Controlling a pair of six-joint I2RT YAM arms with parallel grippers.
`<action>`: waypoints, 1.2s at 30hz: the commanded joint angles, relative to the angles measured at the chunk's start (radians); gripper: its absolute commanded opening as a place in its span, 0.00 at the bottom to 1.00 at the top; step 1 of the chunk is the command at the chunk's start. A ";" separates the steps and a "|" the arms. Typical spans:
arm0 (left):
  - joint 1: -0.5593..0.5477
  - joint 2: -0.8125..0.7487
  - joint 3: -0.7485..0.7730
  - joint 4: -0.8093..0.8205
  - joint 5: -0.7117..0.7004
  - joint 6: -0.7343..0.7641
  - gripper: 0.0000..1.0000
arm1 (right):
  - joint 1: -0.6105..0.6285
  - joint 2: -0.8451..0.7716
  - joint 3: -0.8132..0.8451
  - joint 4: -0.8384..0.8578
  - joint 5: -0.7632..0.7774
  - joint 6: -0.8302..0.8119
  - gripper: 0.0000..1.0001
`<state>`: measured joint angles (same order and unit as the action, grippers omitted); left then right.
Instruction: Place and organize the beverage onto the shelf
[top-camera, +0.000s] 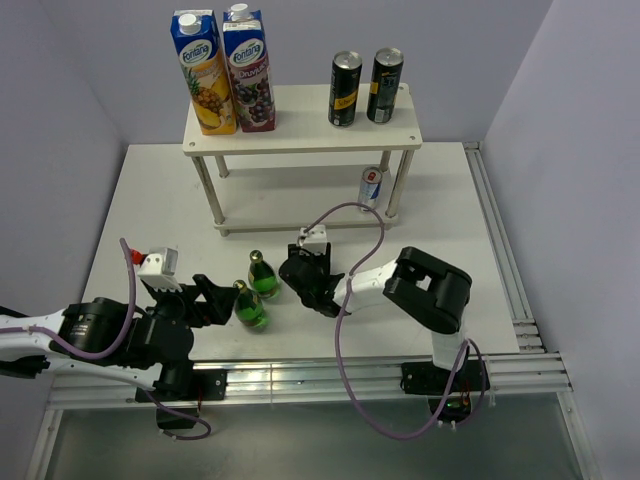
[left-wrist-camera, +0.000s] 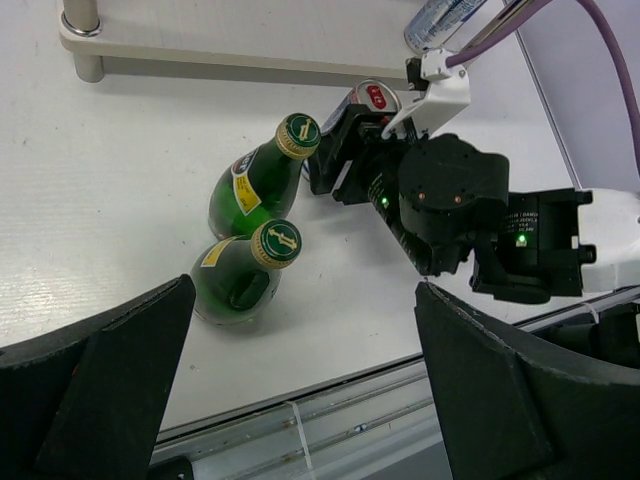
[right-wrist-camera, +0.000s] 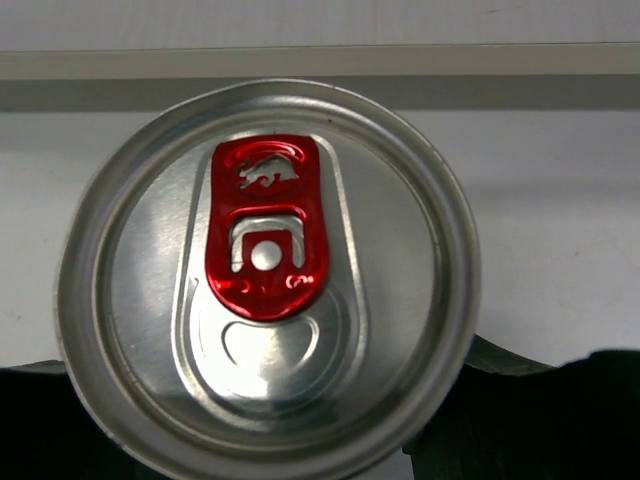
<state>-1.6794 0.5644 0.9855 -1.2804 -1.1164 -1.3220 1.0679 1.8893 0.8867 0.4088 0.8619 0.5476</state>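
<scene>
Noting arm and object positions.

Right gripper: low centre of the top view, clamped on a silver-blue can. The right wrist view is filled by the can's lid and its red pull tab, with a dark finger at each lower corner against the can's sides. In the left wrist view the same can sits at the tip of the gripper, lid tilted toward the camera.

Left gripper: lower left of the top view, jaws wide apart and holding nothing. Its fingers frame the bottom corners of the left wrist view.

Green bottles: two, upright on the table, gold caps up, just beside each other. Cannot tell whether they touch. They stand between the two grippers, and the lower one is just beside the left fingertips.

Shelf: upper centre of the top view. Two dark cans stand upright on the right half of the top board. Two juice cartons stand on the left half.

Second silver-blue can: upright under the top board, beside the right front leg. It appears to rest on the lower board.
</scene>
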 joint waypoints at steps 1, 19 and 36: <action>-0.008 -0.004 -0.002 0.024 0.003 0.023 0.99 | -0.037 -0.065 0.014 -0.023 0.077 0.017 0.04; -0.008 -0.003 -0.001 0.023 0.003 0.023 0.99 | -0.230 -0.246 0.139 -0.128 0.091 -0.130 0.00; -0.009 -0.001 -0.001 0.023 0.003 0.021 0.99 | -0.398 -0.003 0.356 -0.143 0.011 -0.161 0.00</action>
<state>-1.6798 0.5644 0.9855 -1.2770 -1.1137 -1.3197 0.6880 1.8812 1.1751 0.2180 0.8577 0.3916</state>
